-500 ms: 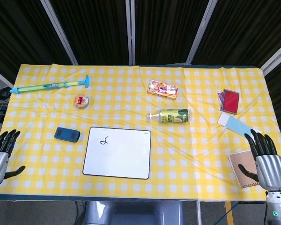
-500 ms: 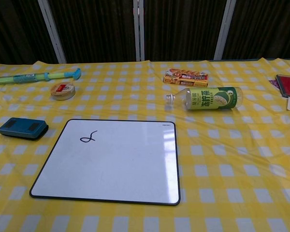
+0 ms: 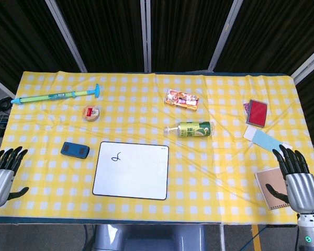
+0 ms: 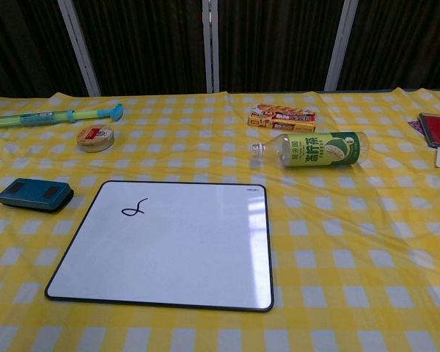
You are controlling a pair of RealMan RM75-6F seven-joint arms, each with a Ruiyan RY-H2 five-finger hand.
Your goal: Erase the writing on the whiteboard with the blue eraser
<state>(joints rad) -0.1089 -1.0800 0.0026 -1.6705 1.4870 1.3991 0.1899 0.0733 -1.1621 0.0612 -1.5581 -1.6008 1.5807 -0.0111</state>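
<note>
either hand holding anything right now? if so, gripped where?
Nothing is held. The left hand and right hand are both open at the table's near edge; the blue eraser lies untouched left of the whiteboard.

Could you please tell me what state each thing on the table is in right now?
whiteboard: flat, one scribble unerased
blue eraser: lying left of board, untouched
green tea bottle: on its side
left hand: open, empty
right hand: open, empty
</note>
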